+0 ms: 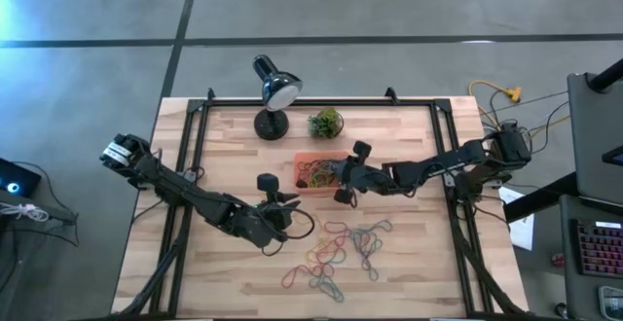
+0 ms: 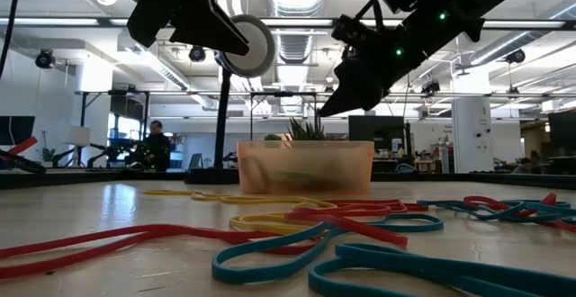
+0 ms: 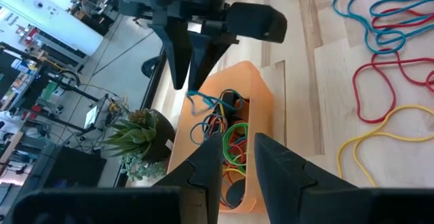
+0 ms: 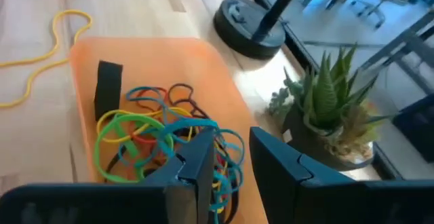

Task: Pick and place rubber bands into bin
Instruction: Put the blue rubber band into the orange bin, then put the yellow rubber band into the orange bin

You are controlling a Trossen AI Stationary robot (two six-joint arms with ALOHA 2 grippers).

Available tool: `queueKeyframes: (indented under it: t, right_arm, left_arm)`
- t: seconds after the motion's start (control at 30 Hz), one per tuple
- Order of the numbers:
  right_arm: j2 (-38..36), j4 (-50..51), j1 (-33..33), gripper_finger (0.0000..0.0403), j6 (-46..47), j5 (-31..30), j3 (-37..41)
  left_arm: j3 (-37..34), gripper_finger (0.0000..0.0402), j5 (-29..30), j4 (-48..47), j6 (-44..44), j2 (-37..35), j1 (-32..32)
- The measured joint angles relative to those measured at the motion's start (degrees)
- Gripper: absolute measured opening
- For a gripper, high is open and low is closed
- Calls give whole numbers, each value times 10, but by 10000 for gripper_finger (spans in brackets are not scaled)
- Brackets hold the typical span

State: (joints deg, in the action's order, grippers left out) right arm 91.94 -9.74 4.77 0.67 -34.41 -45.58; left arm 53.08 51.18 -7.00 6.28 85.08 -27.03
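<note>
Nearest the front edge of the table (image 1: 224,292), loose rubber bands (image 1: 336,253) are scattered in red, yellow, teal and grey loops, some overlapping, all lying flat on the wood. Just behind them on the left, the left claw (image 1: 288,207) is held above the table beside the bin (image 1: 304,160), pointing toward it; its fingers (image 3: 203,173) are seen spread with a narrow gap between them, and nothing is pinched. In the low view the same bands (image 2: 342,234) fill the foreground, with the translucent orange bin (image 2: 306,166) standing behind them.

Farther back, the bin is set near the middle of the table, and a tangle of bands (image 4: 156,139) in green, blue, red, yellow and black is piled inside it, next to a small black block (image 4: 108,88) leaning on its wall. The right claw (image 1: 341,172) is poised over the right end of the bin, tilted downward; its fingers (image 4: 196,159) are parted, and a blue band (image 3: 200,102) is seen hanging just at their tips, above the pile. Whether that band is touched by the tips cannot be told.

Behind the bin, a small green plant (image 1: 325,122) and a black desk lamp (image 1: 274,92) are placed near the far edge.
</note>
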Motion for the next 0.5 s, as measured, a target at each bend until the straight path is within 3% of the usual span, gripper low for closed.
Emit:
queueKeyframes:
  t: [0.33, 0.5]
  right_arm:
    - [-18, 1, 5, 111, -20, 5, -2]
    - [-50, 39, 38, 105, -41, 40, -2]
  left_arm:
    - [0, 70, -9, 0, -20, 1, 0]
    - [-8, 70, -156, -1, -28, 1, 4]
